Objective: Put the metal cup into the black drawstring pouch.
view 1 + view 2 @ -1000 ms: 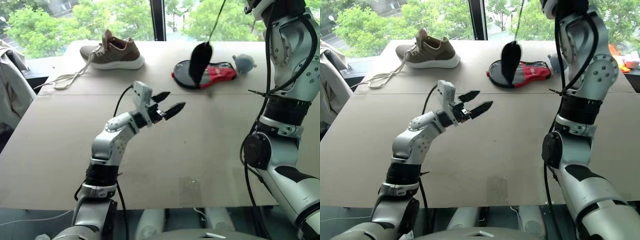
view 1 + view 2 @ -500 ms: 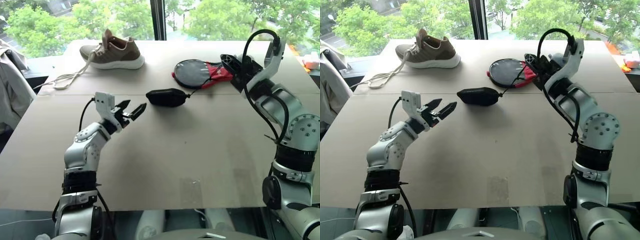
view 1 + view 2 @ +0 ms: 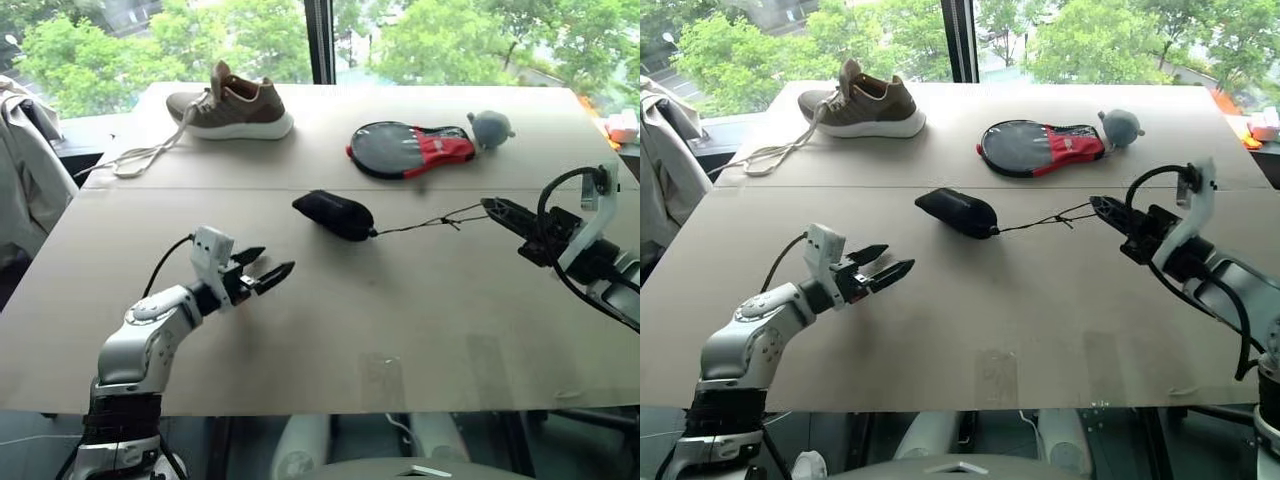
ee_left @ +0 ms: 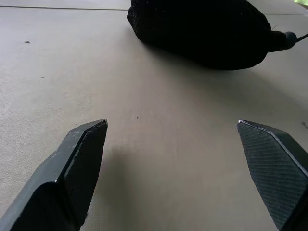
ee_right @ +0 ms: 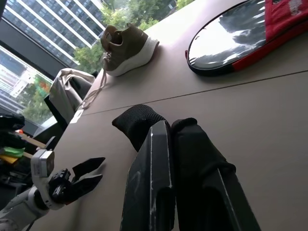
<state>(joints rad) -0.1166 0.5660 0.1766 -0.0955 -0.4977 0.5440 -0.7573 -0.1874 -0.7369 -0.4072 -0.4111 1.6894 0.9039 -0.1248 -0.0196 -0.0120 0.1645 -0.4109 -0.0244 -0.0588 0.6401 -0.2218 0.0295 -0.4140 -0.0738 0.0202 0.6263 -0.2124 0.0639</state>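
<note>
— Where is the black drawstring pouch (image 3: 333, 214)?

— Lying on its side on the surface (image 3: 400, 320), just above the middle of the head view and a little left of centre. Its cord (image 3: 420, 224) runs out to the right.

— Where does the cord end?

— At the tips of the right tool (image 3: 490, 205), at the right edge of the frame. Its two fingers are pressed together on the cord.

— And the left tool (image 3: 277, 259)?

— Lower left, fingers spread wide with nothing between them. It points toward the pouch but is apart from it.

— Anything else on the surface?

— A brown shoe (image 3: 232, 103) at upper left, and a black-and-red paddle case (image 3: 410, 150) at upper right, with a grey ball (image 3: 489, 127) beside it.
</note>
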